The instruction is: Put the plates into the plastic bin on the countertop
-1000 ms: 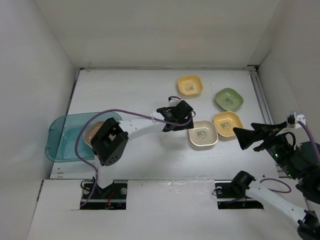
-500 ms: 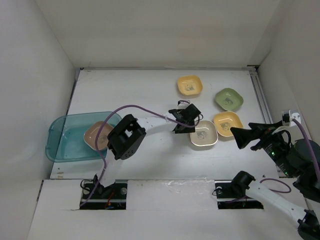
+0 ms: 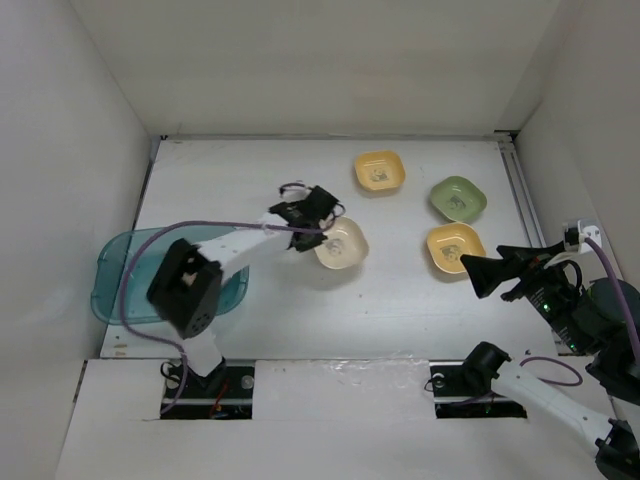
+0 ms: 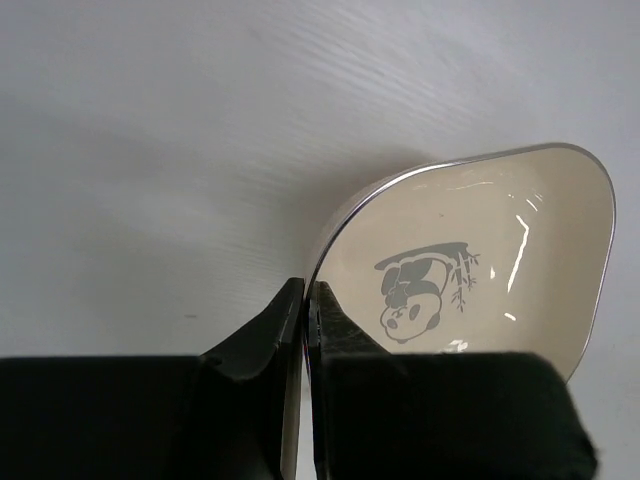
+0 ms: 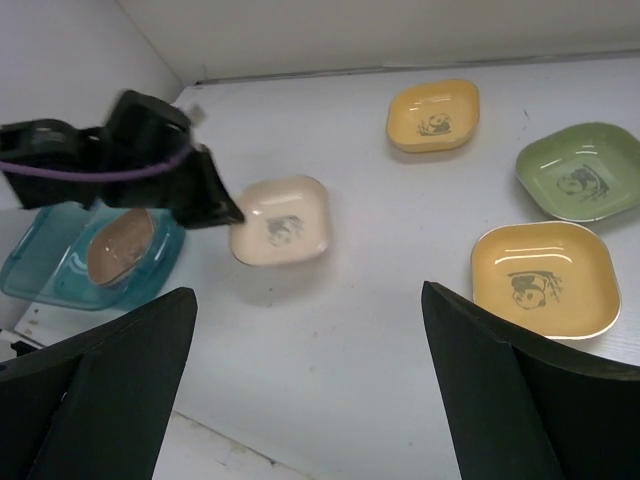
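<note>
Cream plate [image 3: 341,243] | rim pinched, L tool [image 4: 308,303] | arm [image 3: 240,244] outstretched, prob. airborne

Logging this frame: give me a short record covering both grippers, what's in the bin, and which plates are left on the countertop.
left gripper: jaws shut on the rim of the cream plate
right gripper: open, holding nothing
plastic bin: one brown plate visible inside
on countertop: far yellow-orange plate, near yellow-orange plate, green plate
</note>
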Motion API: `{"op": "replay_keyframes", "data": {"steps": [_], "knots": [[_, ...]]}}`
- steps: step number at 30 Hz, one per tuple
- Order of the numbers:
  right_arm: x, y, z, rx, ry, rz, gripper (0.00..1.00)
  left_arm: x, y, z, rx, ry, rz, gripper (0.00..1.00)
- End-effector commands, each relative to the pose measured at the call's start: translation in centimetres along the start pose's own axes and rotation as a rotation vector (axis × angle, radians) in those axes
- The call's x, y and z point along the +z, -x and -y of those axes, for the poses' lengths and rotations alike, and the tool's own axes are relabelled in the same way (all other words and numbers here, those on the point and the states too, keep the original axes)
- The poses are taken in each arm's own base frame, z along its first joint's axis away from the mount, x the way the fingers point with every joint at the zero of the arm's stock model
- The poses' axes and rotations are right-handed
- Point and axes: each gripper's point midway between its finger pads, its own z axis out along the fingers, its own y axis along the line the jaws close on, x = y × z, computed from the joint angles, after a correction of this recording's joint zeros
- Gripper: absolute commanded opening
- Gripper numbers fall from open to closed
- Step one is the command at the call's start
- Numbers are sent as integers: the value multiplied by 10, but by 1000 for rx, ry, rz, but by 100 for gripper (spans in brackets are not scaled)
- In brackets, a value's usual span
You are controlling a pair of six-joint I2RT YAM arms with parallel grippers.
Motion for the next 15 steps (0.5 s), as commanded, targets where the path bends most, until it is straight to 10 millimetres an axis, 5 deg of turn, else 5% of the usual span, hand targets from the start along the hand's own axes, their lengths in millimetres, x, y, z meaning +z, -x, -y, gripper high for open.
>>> {"op": "replay_keyframes", "data": {"steps": [1,2,5,6,9,13,15], "knots": [[1,9,-8,12,40,34,100,-44,65,-75,-170,83,160,0],[1,11,-9,7,44,43,100,-64,96,-103,-271,63,217,0],[6,8,-12,-6,52,31,100,-80,112,-157,-308,34,241,0],[6,7,-13,-17,62,28,100,-77,120,-196,-378,93,252,0],[11,6,-14,-26,62,28,100,-87,121,-254,-467,142,249,0],[14,2,-18,-36,82,21,100,-100,113,-293,-535,210,274,0],[14,1,-19,-47,92,18,100,-105,113,-294,-530,221,279,0]]}}
